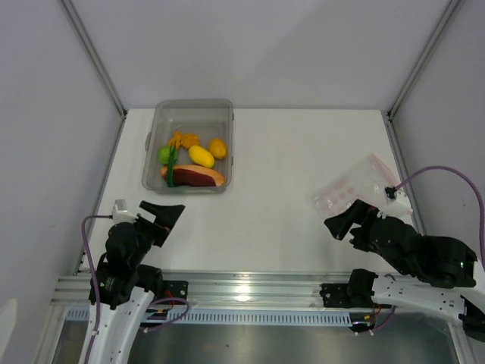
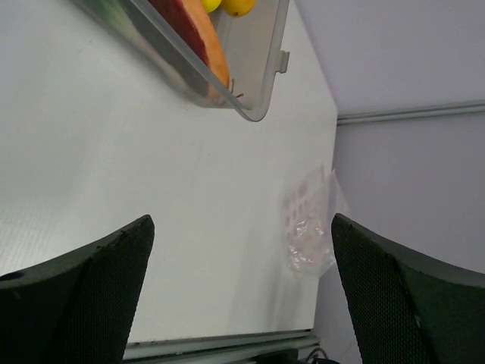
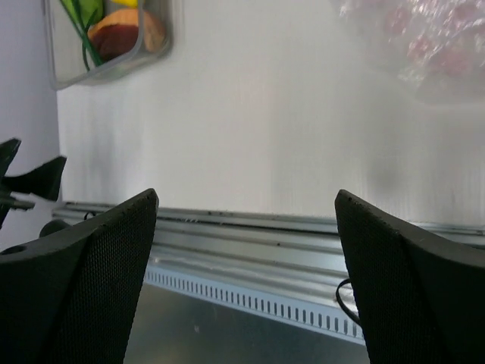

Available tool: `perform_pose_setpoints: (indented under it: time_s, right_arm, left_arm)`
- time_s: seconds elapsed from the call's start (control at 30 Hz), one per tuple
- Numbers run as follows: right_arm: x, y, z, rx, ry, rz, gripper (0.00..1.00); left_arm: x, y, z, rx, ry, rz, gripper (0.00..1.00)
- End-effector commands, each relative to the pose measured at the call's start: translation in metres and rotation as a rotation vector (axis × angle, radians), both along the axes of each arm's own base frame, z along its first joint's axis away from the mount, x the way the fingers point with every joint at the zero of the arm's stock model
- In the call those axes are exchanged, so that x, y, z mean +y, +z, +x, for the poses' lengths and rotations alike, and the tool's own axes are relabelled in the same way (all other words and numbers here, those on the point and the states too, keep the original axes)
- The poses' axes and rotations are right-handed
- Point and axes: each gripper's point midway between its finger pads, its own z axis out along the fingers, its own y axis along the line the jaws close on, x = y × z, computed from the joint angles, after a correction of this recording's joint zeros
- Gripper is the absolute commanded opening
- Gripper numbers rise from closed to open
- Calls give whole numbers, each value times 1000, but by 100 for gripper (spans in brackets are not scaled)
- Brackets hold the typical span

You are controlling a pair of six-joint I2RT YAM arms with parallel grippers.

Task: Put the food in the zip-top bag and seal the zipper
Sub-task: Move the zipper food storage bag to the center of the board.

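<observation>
At the near edge of the desk [image 1: 280, 167], both tools stand with their fingers spread wide and nothing between them; neither touches any object.

The left tool [image 1: 170, 216] points toward the far side, just short of the near wall of a clear bin [image 1: 193, 104]. In its wrist view, the gap between the fingers shows bare desk and, by the right finger, the bag, with the bin's corner farther ahead and to the left.

The right tool [image 1: 341, 220] sits on the right side, and the bag [image 1: 356, 189] lies flat and crinkled just beyond it, close to the tips but apart from them. From the right wrist the bag [image 3: 424, 38] shows ahead and to the right of the open fingers.

All the food is in the bin, well apart from the bag. The long slice [image 1: 193, 176] lies along the near wall, with the green stalk [image 1: 171, 171] at its left end. Behind them sit the lime [image 1: 164, 155], the lemon [image 1: 201, 156] and the orange fruit [image 1: 218, 148]. The orange cluster [image 1: 183, 139] lies farthest back.
</observation>
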Motion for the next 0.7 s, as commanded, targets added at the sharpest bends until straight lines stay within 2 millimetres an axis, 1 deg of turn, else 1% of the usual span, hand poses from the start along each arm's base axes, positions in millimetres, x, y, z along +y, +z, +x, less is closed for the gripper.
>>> perform_pose_setpoints:
  time_s: [0.0,0.03,0.07,0.1,0.13,0.17,0.2,0.23,0.27,0.3,0.33,0.37,0.4,0.43,0.47,0.5,0.53,0.57,0.6,0.63,0.67]
  right_arm:
    - [-31,18,21,-74,-141,-198,99]
    - [-29,33,27,-91,-159,-217,100]
    - [-35,42,34,-129,-201,-247,99]
    - [-35,49,39,-158,-213,-263,99]
    - [-34,56,43,-191,-190,-321,99]
    - [-26,64,50,-205,-179,-358,99]
    - [-20,69,59,-194,-197,-356,99]
    - [-14,67,66,-167,-170,-387,100]
    - [-3,53,79,-120,-87,-502,99]
    - [-14,45,102,-52,-162,-473,99]
    - [9,28,102,37,-37,-385,99]
    - [16,20,118,57,-7,-361,99]
    - [14,8,124,92,-12,-342,99]
    - [3,4,135,98,-65,-338,99]
    - [-2,5,147,66,-99,-337,100]
    - [-11,-6,154,81,-130,-358,99]
    - [-29,-12,163,107,-191,-357,99]
    - [-39,-18,169,128,-215,-350,99]
    - [-50,-34,173,187,-229,-362,99]
    - [-76,-42,178,229,-304,-347,99]
    - [-89,-51,177,268,-344,-364,99]
  left_arm:
    - [1,1,-14,39,-57,94,99]
    - [-1,7,-15,15,-77,103,100]
    - [-3,10,-15,-1,-95,107,100]
    - [-5,12,-17,-26,-115,117,100]
    - [-12,17,-20,-51,-159,109,99]
    - [-16,24,-19,-92,-183,105,100]
    - [-19,27,-21,-112,-207,105,100]
    - [-22,31,-22,-131,-226,100,99]
    - [-30,35,-27,-151,-274,87,100]
    - [-33,39,-28,-171,-297,86,99]
    - [-36,40,-29,-175,-319,84,100]
    - [-42,41,-33,-181,-360,73,99]
    - [-45,42,-34,-189,-384,78,99]
    - [-48,43,-36,-190,-405,72,100]
    - [-51,43,-38,-178,-433,64,100]
    - [-53,42,-40,-173,-453,68,99]
    - [-56,42,-42,-173,-475,67,99]
    - [-59,40,-43,-159,-502,67,100]
    - [-59,38,-43,-155,-510,81,100]
    - [-58,37,-44,-143,-513,89,99]
    - [-58,35,-44,-135,-520,96,99]
